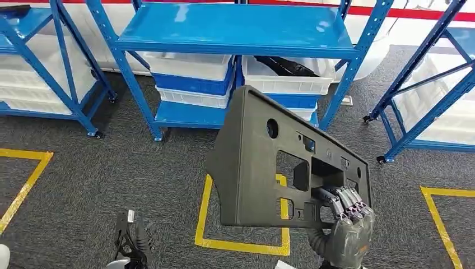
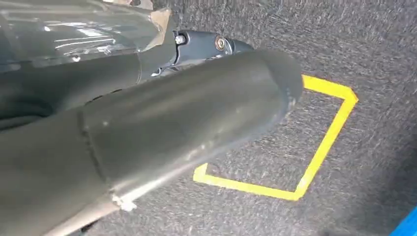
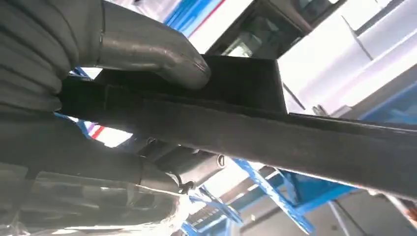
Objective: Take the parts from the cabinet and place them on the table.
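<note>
Grey carpet (image 1: pixel 112 168), 3 blue racks (image 1: pixel 235 33), right robot hand (image 1: pixel 347 224) gripping 1 dark panel (image 1: pixel 252 162), left unclear.

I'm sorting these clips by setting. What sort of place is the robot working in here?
Probably a warehouse or factory parts store: blue metal shelving racks on castors hold white and blue plastic storage bins, yellow tape squares mark the grey carpeted floor, and the right hand holds a large dark grey moulded plastic panel.

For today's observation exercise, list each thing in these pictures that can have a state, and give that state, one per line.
Dark panel: lifted off the floor, tilted, held at its lower edge.
Right hand: gripping the panel, fingers through a cutout.
Left hand: hanging low, holding nothing.
White bins: resting on the lower blue shelf.
</note>
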